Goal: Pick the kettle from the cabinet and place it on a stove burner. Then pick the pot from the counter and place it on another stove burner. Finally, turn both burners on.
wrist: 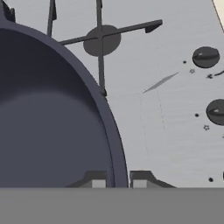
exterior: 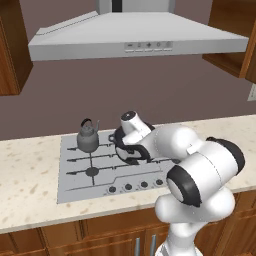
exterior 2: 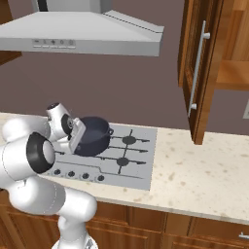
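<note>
1. The kettle (exterior: pixel 88 139) is seen upright on the rear left burner of the cooktop (exterior: pixel 75 185), so the first placement is judged done
2. The pot (exterior 2: pixel 92 135) is held over the middle of the cooktop, just right of the kettle and apart from it; in the right base view it appears tilted and slightly raised, though contact with the grate cannot be ruled out
3. The gripper (wrist: pixel 117 178) is clenched on the pot's rim: in the hand view one fingertip (wrist: pixel 95 179) sits inside the wall and the other outside it, with the rim pinched between them
4. The step in hand is judged to be setting the pot on a second burner; the nearest free burner (wrist: pixel 102 40) is seen just beyond the pot's wall
5. For a clean placement, the pot should be levelled before lowering, since a rim grip lets a wide pot hang askew
6. The base should be centred over the burner disc so that it rests on the grate lines and does not overhang the knobs (wrist: pixel 205 57)
7. Clearance to the kettle should be kept; a nudge could tip it
8. The grip should be released only once the pot is fully seated, then the hand lifted straight up off the rim
</note>
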Available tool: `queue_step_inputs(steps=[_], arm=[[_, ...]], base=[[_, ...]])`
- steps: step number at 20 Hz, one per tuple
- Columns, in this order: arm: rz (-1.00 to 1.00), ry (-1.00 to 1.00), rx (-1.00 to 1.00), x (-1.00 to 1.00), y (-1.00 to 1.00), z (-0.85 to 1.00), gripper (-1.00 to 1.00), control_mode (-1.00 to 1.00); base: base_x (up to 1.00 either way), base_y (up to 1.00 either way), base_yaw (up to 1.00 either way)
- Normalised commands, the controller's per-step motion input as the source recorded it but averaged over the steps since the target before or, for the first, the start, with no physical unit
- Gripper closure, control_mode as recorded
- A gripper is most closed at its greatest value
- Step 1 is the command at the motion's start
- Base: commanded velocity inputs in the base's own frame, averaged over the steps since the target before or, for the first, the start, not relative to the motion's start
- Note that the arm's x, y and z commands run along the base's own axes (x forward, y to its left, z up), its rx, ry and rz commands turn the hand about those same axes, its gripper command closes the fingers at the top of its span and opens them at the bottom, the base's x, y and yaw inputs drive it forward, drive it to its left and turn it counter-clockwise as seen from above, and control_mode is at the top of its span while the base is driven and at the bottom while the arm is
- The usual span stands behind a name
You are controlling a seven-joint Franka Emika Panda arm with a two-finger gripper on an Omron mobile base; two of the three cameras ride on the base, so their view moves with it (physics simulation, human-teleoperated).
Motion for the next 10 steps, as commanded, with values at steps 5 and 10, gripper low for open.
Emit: queue_step_inputs(steps=[5, 10], arm=[[0.02, 0.0, 0.0, -0.05, 0.08, -0.09, -1.0, -1.0], [0.03, 0.0, 0.0, 0.0, 0.0, -0.01, -1.0, -1.0]], base=[[0.0, 0.0, 0.0], [0.0, 0.0, 0.0]])
